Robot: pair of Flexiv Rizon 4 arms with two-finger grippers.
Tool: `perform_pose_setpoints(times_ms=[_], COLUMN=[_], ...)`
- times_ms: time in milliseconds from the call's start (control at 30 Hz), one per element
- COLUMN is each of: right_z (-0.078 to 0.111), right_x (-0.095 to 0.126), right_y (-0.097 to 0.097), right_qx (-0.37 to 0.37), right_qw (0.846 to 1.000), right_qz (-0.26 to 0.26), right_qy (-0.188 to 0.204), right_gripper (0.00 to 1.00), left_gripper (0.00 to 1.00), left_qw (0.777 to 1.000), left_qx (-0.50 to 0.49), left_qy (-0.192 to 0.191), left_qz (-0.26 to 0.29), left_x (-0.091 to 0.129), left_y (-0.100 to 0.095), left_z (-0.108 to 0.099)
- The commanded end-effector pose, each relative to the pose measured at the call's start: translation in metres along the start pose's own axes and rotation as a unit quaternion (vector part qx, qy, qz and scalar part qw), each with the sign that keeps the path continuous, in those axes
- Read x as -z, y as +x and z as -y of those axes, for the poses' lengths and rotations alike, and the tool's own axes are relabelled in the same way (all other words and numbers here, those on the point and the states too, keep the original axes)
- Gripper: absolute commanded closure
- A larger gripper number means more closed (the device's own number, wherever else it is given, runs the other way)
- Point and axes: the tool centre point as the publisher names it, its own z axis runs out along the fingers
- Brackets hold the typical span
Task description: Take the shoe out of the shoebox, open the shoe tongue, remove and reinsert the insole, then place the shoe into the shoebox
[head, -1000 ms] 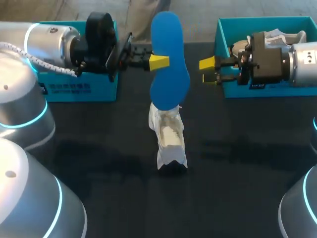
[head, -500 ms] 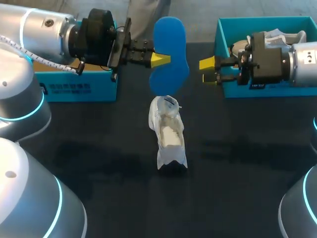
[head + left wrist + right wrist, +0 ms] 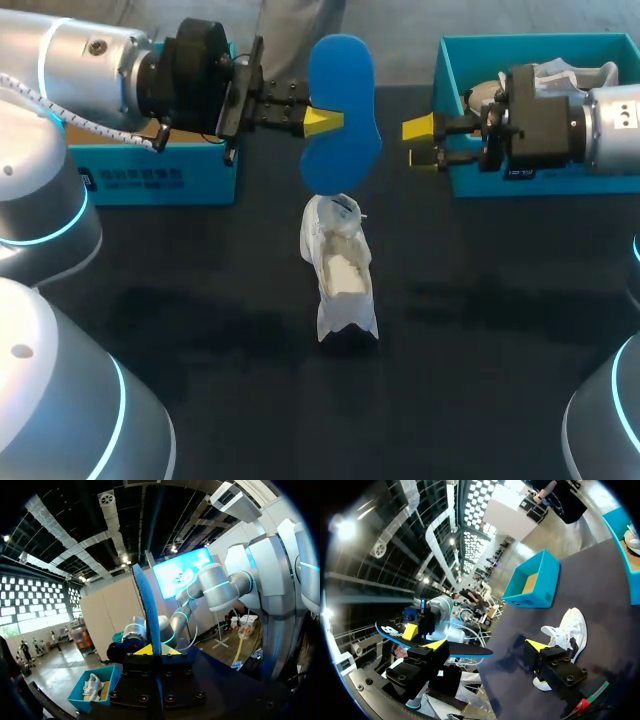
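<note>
"Holding that blue insole (image 3: 340, 110) upright, is it?"

"Yes, the left gripper (image 3: 322, 122) pinches its edge, above the white shoe (image 3: 340, 275) standing mid-table. The right gripper (image 3: 420, 143) gapes empty beside the far-right shoebox (image 3: 447, 70). I can't read the white print on the far-left box (image 3: 200, 180)."

Blue insole (image 3: 345, 85), white shoe (image 3: 341, 268)

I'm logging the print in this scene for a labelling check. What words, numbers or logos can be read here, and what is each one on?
No text here can be read.
Left shoebox: a row of white print on its front wall, too blurred to read.
Right shoebox: a small label on its front wall, too small to read.
Insole: a white mark on its dark underside, too small to read.
</note>
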Motion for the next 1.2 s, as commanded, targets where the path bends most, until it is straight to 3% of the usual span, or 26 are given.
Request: perform_pose_setpoints(times_ms=[33,167,433,633,833,1100,1200], right_z=[-0.001,-0.001,-0.005,-0.011,-0.014,-0.012,-0.011], right_x=[-0.003,-0.003,0.005,0.011,0.011,0.008,0.007], right_y=[-0.001,-0.001,0.001,0.002,0.004,0.006,0.008], right_qx=[0.000,0.000,-0.059,-0.121,-0.161,-0.175,-0.173], right_qw=[1.000,1.000,0.998,0.992,0.985,0.982,0.982], right_qz=[0.000,0.000,-0.011,-0.034,-0.040,-0.046,-0.050], right_qy=[-0.001,-0.001,0.022,0.028,0.049,0.058,0.060], right_gripper=[0.00,0.00,0.00,0.00,0.00,0.00,0.00], left_gripper=[1.00,1.00,1.00,1.00,1.00,1.00,1.00], left_qw=[1.000,1.000,0.988,0.965,0.922,0.875,0.873], left_qx=[0.000,-0.013,-0.149,-0.252,-0.372,-0.469,-0.476], left_qy=[0.000,0.003,0.001,-0.029,-0.066,-0.094,-0.099], left_qz=[0.001,-0.006,-0.048,-0.065,-0.085,-0.067,-0.048], left_x=[0.000,0.001,0.010,0.018,0.022,0.022,0.021], left_y=[0.001,0.001,0.007,0.007,0.006,0.000,-0.002], left_z=[0.000,-0.003,-0.019,-0.031,-0.047,-0.065,-0.071])
